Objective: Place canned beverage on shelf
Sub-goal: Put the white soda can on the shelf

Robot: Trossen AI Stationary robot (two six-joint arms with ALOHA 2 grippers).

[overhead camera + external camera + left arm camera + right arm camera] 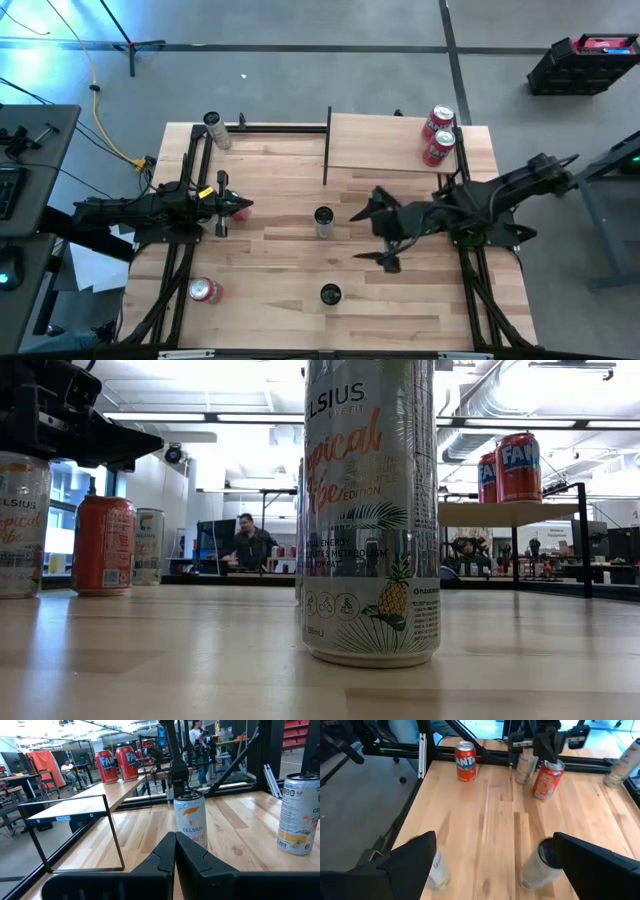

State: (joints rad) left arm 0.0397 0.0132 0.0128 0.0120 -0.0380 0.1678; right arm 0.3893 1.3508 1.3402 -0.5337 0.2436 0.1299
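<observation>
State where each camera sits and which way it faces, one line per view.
High: above the table, looking straight down; both arms, left gripper and right gripper, show.
Low: at tabletop height, looking level across, past a Celsius can; arm part upper left.
Left wrist: on the left arm, facing the shelf; its shut fingers show.
Right wrist: on the right arm, facing the left arm; its open fingers show.
Shared: high, low and left wrist all show the shelf's red cans.

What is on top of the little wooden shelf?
Two red cans stand upright side by side on the shelf, near one end. The board beneath them is in plain view; nothing else sits there.
</observation>
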